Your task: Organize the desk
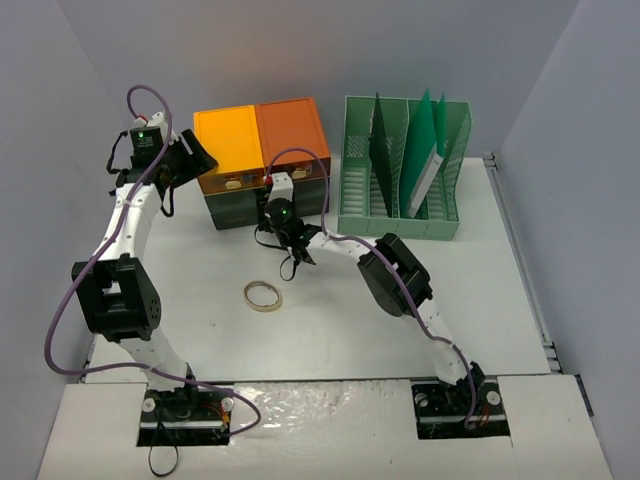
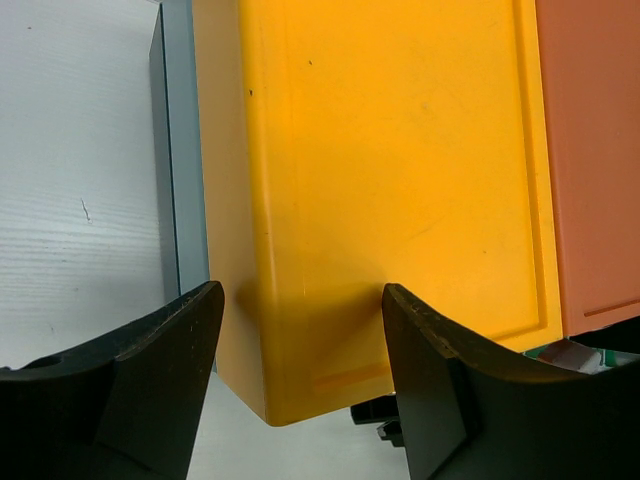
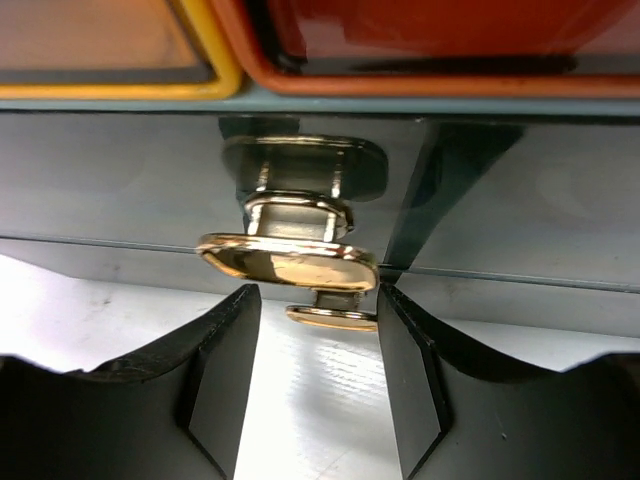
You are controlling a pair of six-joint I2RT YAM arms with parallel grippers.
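The green slotted plastic file rack [image 1: 400,218] holds a dark green board [image 1: 382,150] and teal folders [image 1: 428,135] standing on edge and leaning, one with a pale edge. It stands well off to the right of both pairs of fingers. What is inside the grey drawer unit with yellow and orange plastic tops [image 1: 262,135] cannot be seen. The left gripper [image 2: 302,300] hangs above the yellow top with its black fingers spread and nothing between them; the top's near corner lies in the gap below. Only the right wrist view shows the polished brass pull handle [image 3: 288,262] on the unit's grey front. It sits just ahead of the right gripper [image 3: 318,300], whose fingers are apart on either side of it; whether they touch it cannot be told. Only the overhead view shows a thin tan ring [image 1: 262,296] lying flat on the near side of the right fingers. The desk [image 1: 400,310], a broad matte off-white tabletop, spreads beneath both grippers, carrying the unit and the rack at its far edge.
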